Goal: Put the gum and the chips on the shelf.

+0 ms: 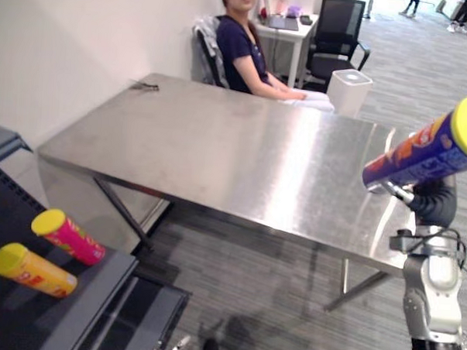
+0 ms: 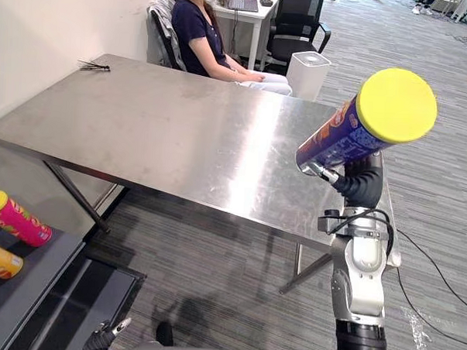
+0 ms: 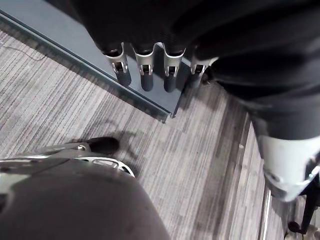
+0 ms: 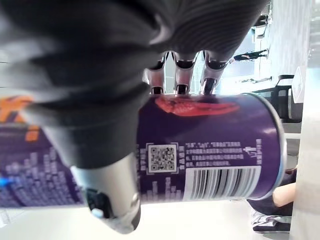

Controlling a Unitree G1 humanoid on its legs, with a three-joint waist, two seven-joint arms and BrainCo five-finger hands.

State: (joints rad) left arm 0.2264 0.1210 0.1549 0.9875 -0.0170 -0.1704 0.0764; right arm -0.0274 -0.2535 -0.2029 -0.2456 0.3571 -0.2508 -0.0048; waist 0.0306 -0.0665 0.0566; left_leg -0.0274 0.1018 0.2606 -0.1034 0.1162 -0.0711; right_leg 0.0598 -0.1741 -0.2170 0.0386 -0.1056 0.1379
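Operator: Where is the chips can?

Spotter: The purple chips can point(image 2: 352, 130) is in your right hand point(image 4: 110, 195), up in the air over the near right end of the steel desk point(image 1: 219, 159). The fingers point(image 4: 176, 75) wrap one side of the tube and the thumb presses the other, so the grip is closed near its base.

Operator: How does it lie?

Spotter: Its long axis is tilted. The yellow lid is high and turned back toward you, and the base points down and away over the desk.

Operator: And the shelf?

Spotter: The shelf point(image 1: 88, 304) is low on your left, well apart from the can, with the whole near edge of the desk between them. A pink can point(image 1: 68, 236) and a yellow can point(image 1: 32, 269) already stand on it side by side, lids up. I judge that you need to carry the can across your front and down, then turn it upright to stand beside those two.

Operator: Is the left hand any use?

Spotter: Your left hand point(image 3: 145, 70) hangs nearer the shelf, over the carpet, with straight fingers and nothing in it. The can is with the farther arm, so expect a long reach.
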